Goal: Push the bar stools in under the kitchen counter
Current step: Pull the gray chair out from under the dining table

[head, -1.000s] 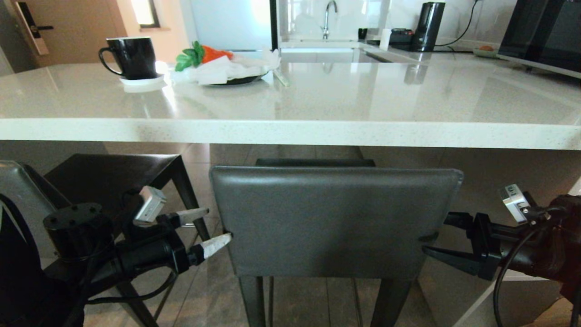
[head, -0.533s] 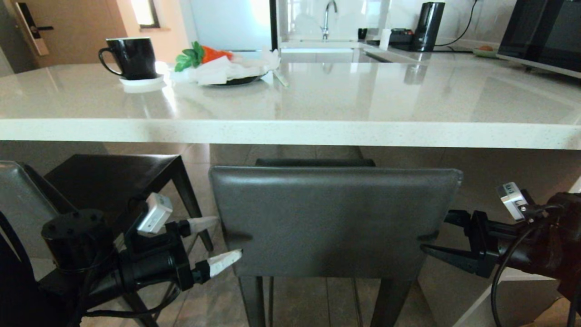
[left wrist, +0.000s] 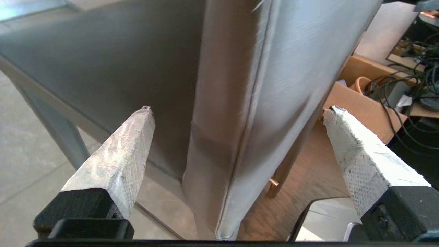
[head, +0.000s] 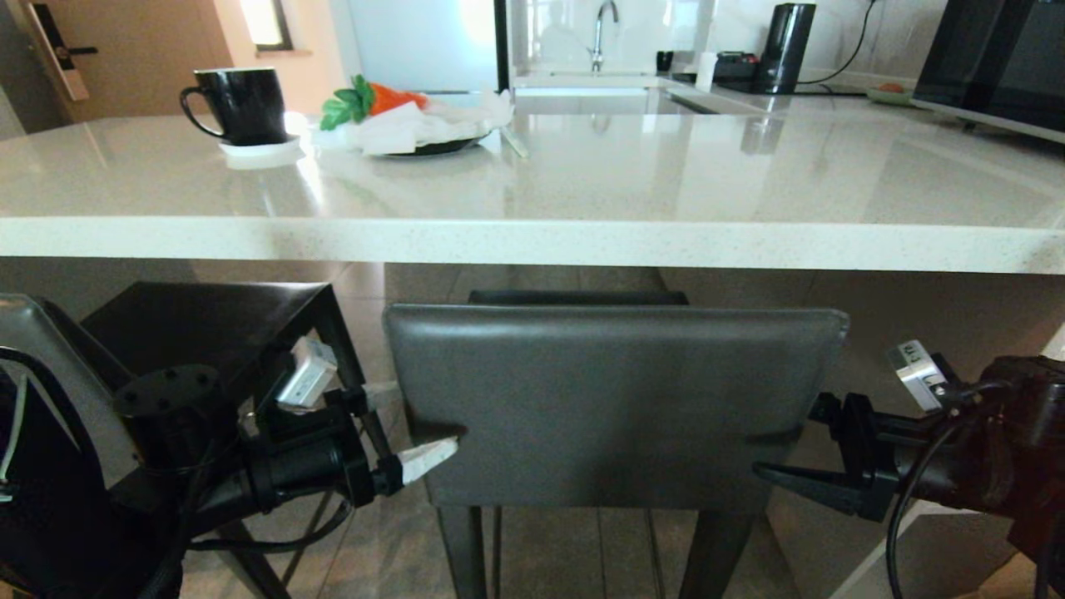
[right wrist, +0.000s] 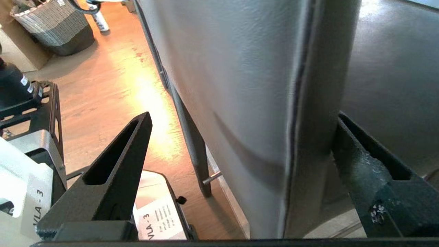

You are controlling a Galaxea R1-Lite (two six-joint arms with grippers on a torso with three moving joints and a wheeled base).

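Grey-backed stool sits between both open hands, left hand, right hand, counter above.

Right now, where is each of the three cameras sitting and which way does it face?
Head view: up on the robot's head, looking forward and down at the counter and the stool's backrest; both arms show, the left claw and the right claw at the backrest's two ends.
Left wrist view: behind the left claw, facing the backrest's side edge, which stands between its open white fingers.
Right wrist view: behind the right claw, facing the opposite edge between black fingers.
Shared: all three see the same backrest.
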